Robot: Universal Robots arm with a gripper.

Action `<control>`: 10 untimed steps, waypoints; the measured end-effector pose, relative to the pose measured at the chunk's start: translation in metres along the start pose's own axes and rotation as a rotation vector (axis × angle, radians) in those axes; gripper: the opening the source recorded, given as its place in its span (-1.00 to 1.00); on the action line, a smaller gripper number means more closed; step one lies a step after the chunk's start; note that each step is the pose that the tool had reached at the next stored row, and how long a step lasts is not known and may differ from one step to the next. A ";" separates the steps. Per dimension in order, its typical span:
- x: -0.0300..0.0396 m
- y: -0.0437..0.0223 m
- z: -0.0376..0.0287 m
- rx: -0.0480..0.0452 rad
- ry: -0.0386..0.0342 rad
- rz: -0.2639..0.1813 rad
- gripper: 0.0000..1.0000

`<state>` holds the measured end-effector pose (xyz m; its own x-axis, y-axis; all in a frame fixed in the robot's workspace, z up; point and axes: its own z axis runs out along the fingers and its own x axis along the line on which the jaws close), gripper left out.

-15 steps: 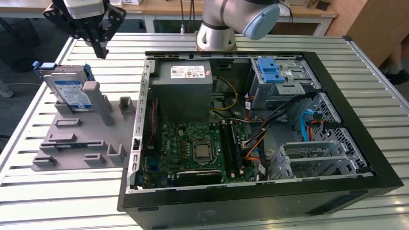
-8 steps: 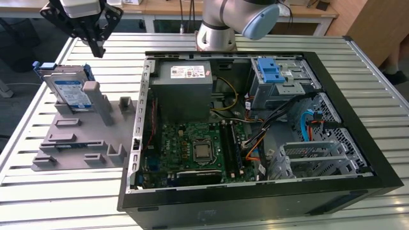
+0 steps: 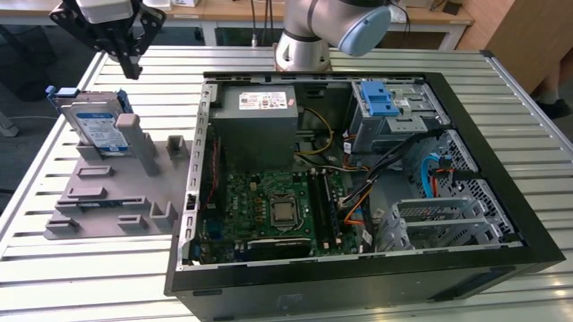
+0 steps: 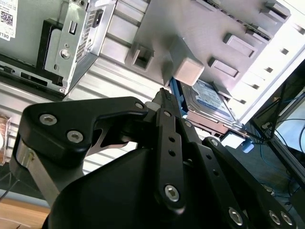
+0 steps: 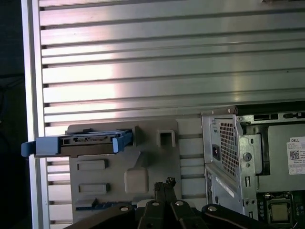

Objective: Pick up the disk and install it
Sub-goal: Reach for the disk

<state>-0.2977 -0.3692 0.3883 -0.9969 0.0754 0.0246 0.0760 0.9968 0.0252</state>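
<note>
Pincer [image 3: 134, 71] of mine hangs empty above the counter [image 3: 80, 282], its tips seemingly pressed together, while the disk [image 3: 96, 127] stands slightly tilted in the grey holder [image 3: 103, 201] at about seven o'clock from it in the exterior view, at nine o'clock of the open computer case [image 3: 358, 295].

Exterior camera sits high, looking down over the whole counter [image 3: 90, 282] and open computer [image 3: 278, 201]. Both wrist cameras peer past the hand [image 5: 164, 183], close in, sharing the grey holder [image 5: 143, 157] and the computer's corner.
</note>
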 end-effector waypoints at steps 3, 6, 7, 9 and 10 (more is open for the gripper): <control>0.0027 0.0002 0.0002 0.0000 0.0000 0.000 -0.79; 0.0048 0.0005 0.0004 -0.0001 -0.0001 0.000 -0.79; 0.0055 0.0006 0.0004 0.0000 -0.0001 0.000 -0.79; 0.0069 0.0009 0.0004 0.0000 0.0000 0.000 -0.79; 0.0076 0.0010 0.0005 0.0000 0.0000 0.000 -0.79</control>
<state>-0.3052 -0.3676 0.3880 -0.9969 0.0754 0.0246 0.0760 0.9968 0.0251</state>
